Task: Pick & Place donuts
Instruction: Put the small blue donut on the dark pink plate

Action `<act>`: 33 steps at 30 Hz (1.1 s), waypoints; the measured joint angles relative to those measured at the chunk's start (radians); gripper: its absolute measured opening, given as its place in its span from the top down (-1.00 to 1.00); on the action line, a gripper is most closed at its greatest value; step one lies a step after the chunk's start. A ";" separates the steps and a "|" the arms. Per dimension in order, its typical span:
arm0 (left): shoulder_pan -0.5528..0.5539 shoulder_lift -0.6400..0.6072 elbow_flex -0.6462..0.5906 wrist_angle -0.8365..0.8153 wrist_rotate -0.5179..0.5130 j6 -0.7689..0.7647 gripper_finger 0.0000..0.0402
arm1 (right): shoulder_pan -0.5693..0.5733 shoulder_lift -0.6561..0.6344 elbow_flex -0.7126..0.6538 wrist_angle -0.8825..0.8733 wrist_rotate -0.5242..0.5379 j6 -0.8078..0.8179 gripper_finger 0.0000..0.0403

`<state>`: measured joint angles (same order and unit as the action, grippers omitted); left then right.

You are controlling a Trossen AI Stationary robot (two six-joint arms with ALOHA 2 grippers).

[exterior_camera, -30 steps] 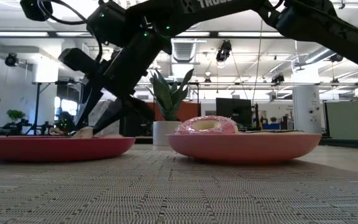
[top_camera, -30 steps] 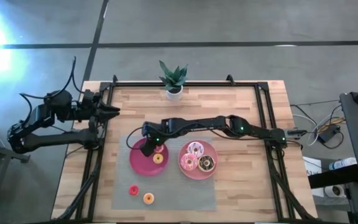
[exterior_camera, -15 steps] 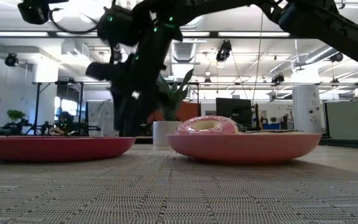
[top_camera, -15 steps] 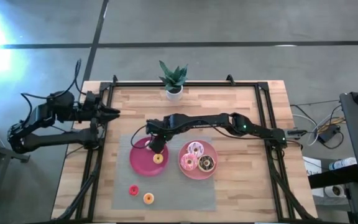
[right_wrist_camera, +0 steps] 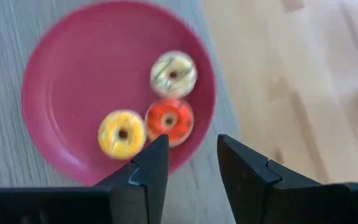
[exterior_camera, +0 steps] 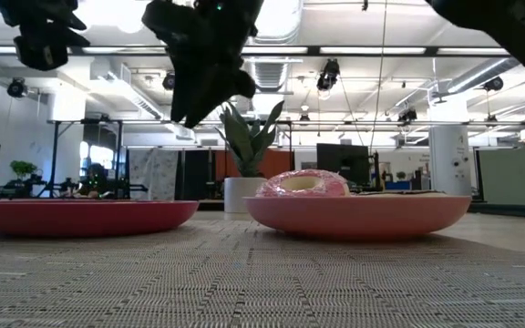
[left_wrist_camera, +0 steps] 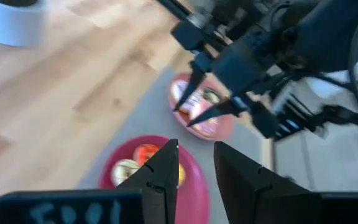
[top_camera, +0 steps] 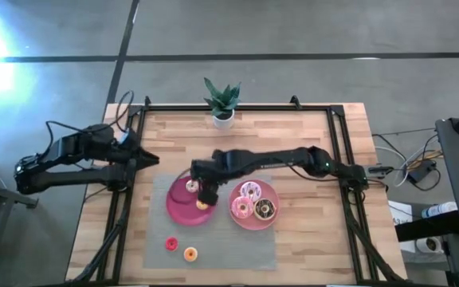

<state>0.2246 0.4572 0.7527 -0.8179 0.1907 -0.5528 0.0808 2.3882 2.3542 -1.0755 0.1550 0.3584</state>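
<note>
The red plate holds three tiny donuts: a pale one, a red-orange one and a yellow one. The pink plate carries the pale pink sprinkled donut, the pink donut and the chocolate donut. A tiny red donut and an orange one lie on the grey mat. My right gripper hangs open and empty above the red plate's right side, raised well clear in the low view. My left gripper is open over the wood, left of the mat.
The grey woven mat lies under both plates. A potted plant stands at the table's far edge. A black frame rail runs along the table's sides. Bare wood lies right of and beyond the plates.
My right gripper has risen from the red plate and shifted a little toward the table's right, leaving a tiny pale donut lying on the plate. My left gripper has moved toward the near edge and the mat.
</note>
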 joint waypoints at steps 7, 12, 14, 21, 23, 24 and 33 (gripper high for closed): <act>-0.135 0.005 -0.128 0.208 0.028 -0.056 0.62 | 0.138 -0.015 -0.002 -0.116 0.058 0.119 0.37; -0.307 0.033 -0.223 0.375 -0.032 -0.217 0.64 | 0.222 -0.014 -0.002 -0.224 0.058 0.164 0.38; -0.400 0.054 -0.248 0.421 -0.113 -0.262 0.66 | 0.252 -0.015 -0.002 -0.240 0.065 0.171 0.38; -0.733 0.188 -0.262 0.459 -0.415 -0.444 0.75 | 0.353 -0.037 -0.003 -0.373 0.198 0.272 0.39; -0.812 0.233 -0.252 0.462 -0.485 -0.485 0.77 | 0.385 -0.048 -0.003 -0.411 0.237 0.318 0.39; -0.846 0.260 -0.248 0.462 -0.516 -0.494 0.78 | 0.401 -0.053 -0.003 -0.431 0.255 0.346 0.39; -0.980 0.532 -0.131 0.503 -0.555 -0.465 0.74 | 0.481 -0.059 -0.004 -0.497 0.346 0.513 0.40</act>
<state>-0.7554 0.9897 0.6213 -0.3148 -0.3645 -1.0179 0.5619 2.3291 2.3505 -1.5725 0.5011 0.8711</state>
